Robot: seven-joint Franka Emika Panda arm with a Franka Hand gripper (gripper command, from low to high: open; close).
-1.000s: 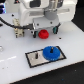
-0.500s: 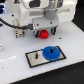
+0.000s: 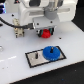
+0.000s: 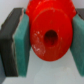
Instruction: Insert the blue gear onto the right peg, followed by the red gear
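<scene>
Where wrist view fills, gripper [image 4: 47, 42] clamping red gear [image 4: 49, 31]

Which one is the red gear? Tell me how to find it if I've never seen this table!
Find the big white robot arm above the white table. Look under it, between the fingers of its gripper: the red gear is held there, off the table. It is round and red with a centre hole, unlike the blue gear lying on the grey plate.

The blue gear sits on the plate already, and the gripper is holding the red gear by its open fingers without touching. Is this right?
Not quite: the gripper is shut on the red gear, its pads pressing both sides, as the wrist view shows. The blue gear does sit on the plate.
</scene>
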